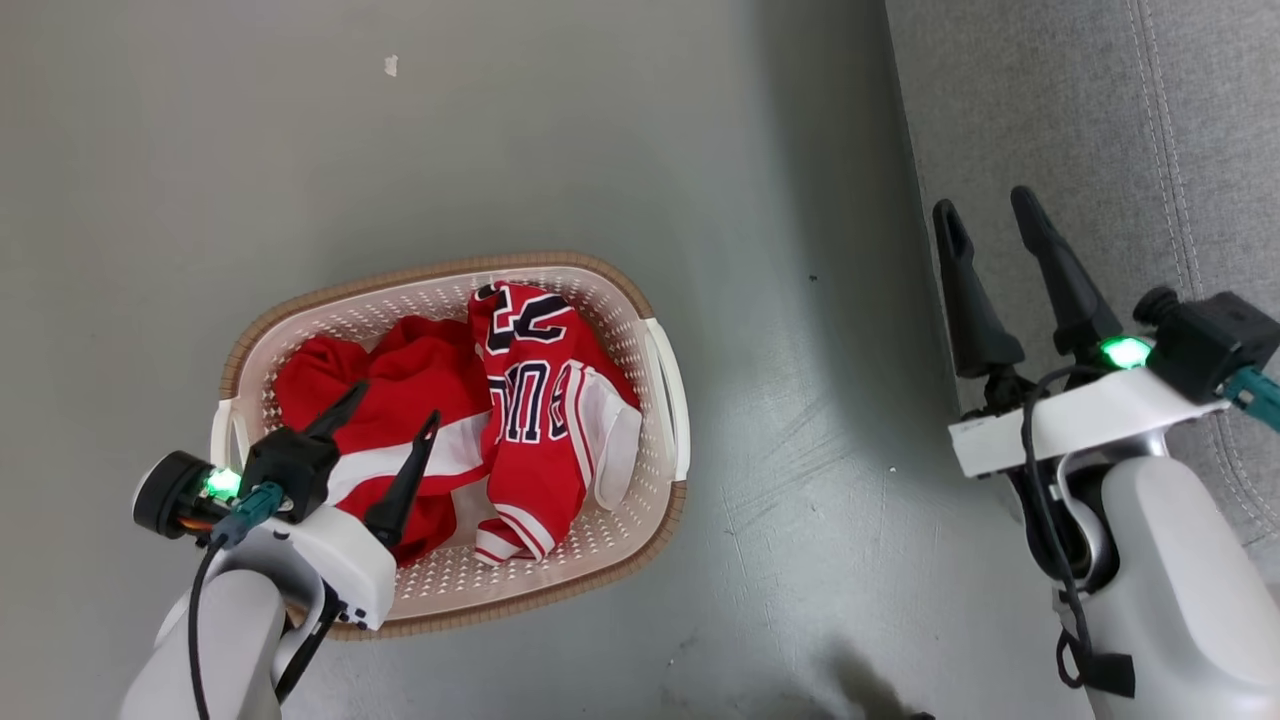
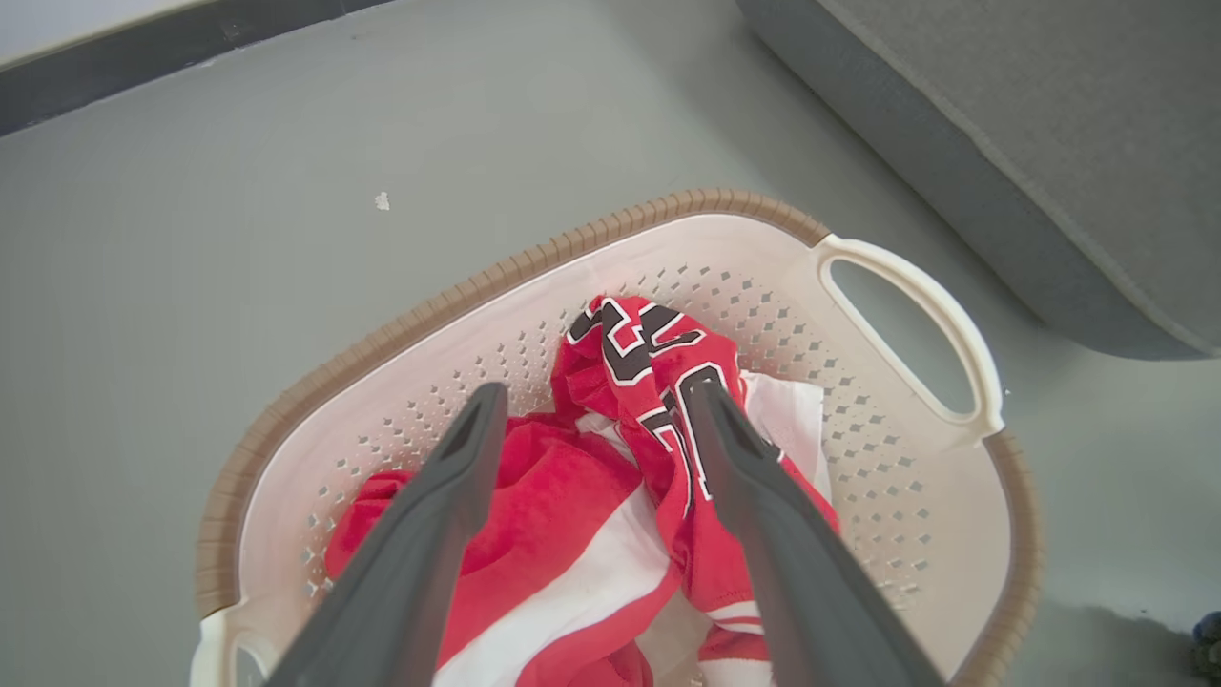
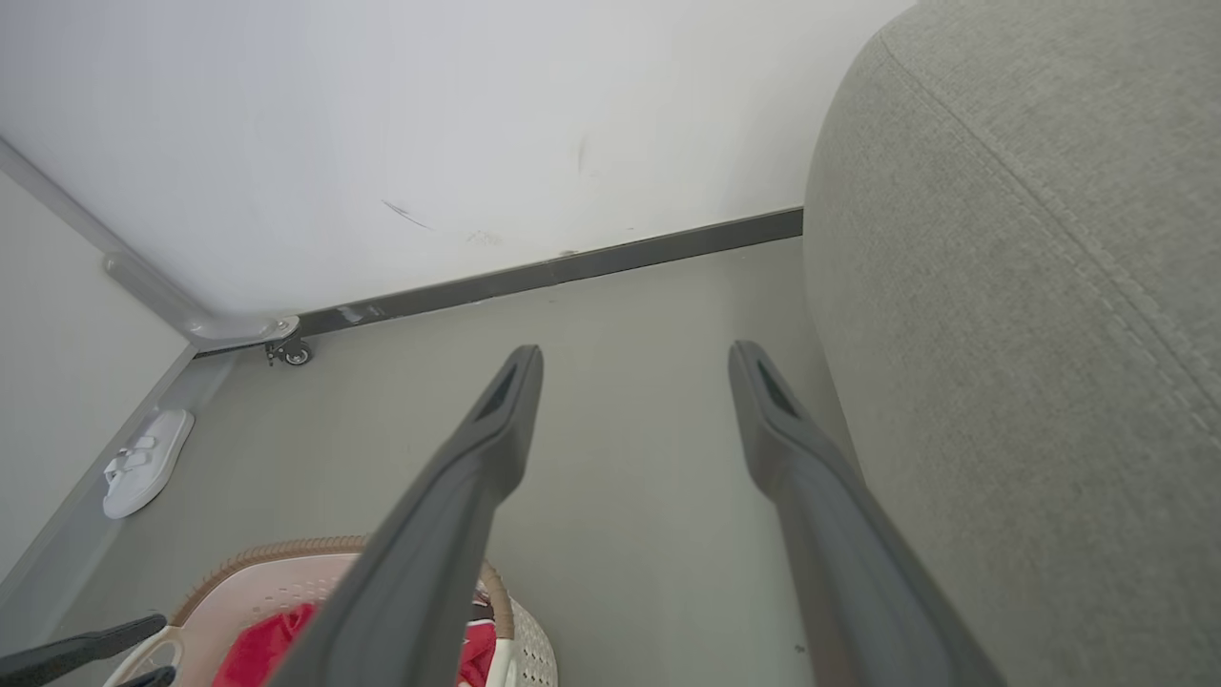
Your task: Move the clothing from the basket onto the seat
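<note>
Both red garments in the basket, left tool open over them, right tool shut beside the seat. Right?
No: the right tool is open, spread wide, as the right wrist view shows. The rest holds: jersey and shorts lie in the basket, left tool open over them, right tool beside the seat.

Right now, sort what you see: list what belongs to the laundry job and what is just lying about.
Job: jersey, shorts, basket, seat.
Lying about: white slipper, small caster, pale scrap.
</note>
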Tool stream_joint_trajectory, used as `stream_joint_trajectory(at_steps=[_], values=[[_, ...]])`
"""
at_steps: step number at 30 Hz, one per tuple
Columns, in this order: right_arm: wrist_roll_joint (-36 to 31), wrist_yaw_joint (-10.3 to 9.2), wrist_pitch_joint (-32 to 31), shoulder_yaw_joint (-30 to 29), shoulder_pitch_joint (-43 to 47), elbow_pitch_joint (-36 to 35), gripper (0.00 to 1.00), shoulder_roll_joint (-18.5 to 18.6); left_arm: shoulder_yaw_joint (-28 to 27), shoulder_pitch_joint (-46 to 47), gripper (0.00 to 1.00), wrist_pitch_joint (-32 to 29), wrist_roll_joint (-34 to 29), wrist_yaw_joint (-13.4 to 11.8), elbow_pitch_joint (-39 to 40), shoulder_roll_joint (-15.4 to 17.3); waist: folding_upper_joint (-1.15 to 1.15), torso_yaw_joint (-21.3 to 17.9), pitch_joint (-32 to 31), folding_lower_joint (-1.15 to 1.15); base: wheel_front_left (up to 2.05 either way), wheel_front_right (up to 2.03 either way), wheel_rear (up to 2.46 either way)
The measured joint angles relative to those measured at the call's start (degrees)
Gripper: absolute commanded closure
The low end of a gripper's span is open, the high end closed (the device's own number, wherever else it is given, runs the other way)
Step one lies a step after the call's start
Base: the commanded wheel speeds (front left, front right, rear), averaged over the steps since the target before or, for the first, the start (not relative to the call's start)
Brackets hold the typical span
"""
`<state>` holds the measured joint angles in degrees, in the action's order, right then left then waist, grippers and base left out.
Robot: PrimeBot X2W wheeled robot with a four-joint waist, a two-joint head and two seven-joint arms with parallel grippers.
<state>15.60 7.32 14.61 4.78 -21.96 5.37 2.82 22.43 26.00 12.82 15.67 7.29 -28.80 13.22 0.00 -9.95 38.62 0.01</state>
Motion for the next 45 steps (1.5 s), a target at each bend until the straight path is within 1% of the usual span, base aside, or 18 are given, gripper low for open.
stream_joint_trajectory(at_steps=[4, 11, 18, 26, 37, 45], values=[[0.45, 0.00, 0.00, 0.14, -1.89, -0.10, 0.00, -0.01, 1.85, 1.94, 0.00, -0.23, -0.80, 0.00, -2.13, 0.56, 0.00, -0.44, 0.87, 0.00, 0.00, 0.00, 0.00], [1.08, 0.00, 0.00, 0.77, -2.04, -0.26, 0.00, -0.01, 4.38, 3.90, 0.00, -0.79, -1.30, 0.00, -6.30, 1.29, 0.00, -1.14, 2.35, 0.00, 0.00, 0.00, 0.00], [1.56, 0.00, 0.00, 1.46, -2.21, -0.55, 0.00, -0.01, 6.09, 7.04, 0.00, -1.42, -2.25, 0.00, -10.31, 1.75, 0.00, -1.78, 4.01, 0.00, 0.00, 0.00, 0.00], [2.89, 0.00, 0.01, 1.67, -4.33, -1.19, 0.00, -0.01, 7.84, 10.35, 0.00, -1.67, -3.41, 0.00, -14.64, 2.48, 0.00, -2.78, 6.46, 0.00, 0.00, 0.00, 0.00], [4.25, 0.00, 0.01, 3.23, -4.64, -1.79, 0.00, -0.03, 15.36, 13.43, 0.00, -3.21, -7.89, 0.00, -18.46, 3.76, 0.00, -4.16, 9.45, 0.00, 0.00, 0.00, 0.00], [5.08, 0.00, 0.01, 3.63, -6.71, -2.23, 0.00, -0.04, 18.18, 16.60, 0.00, -3.76, -11.09, 0.00, -21.49, 5.49, 0.00, -5.26, 11.14, 0.00, 0.00, 0.00, 0.00]])
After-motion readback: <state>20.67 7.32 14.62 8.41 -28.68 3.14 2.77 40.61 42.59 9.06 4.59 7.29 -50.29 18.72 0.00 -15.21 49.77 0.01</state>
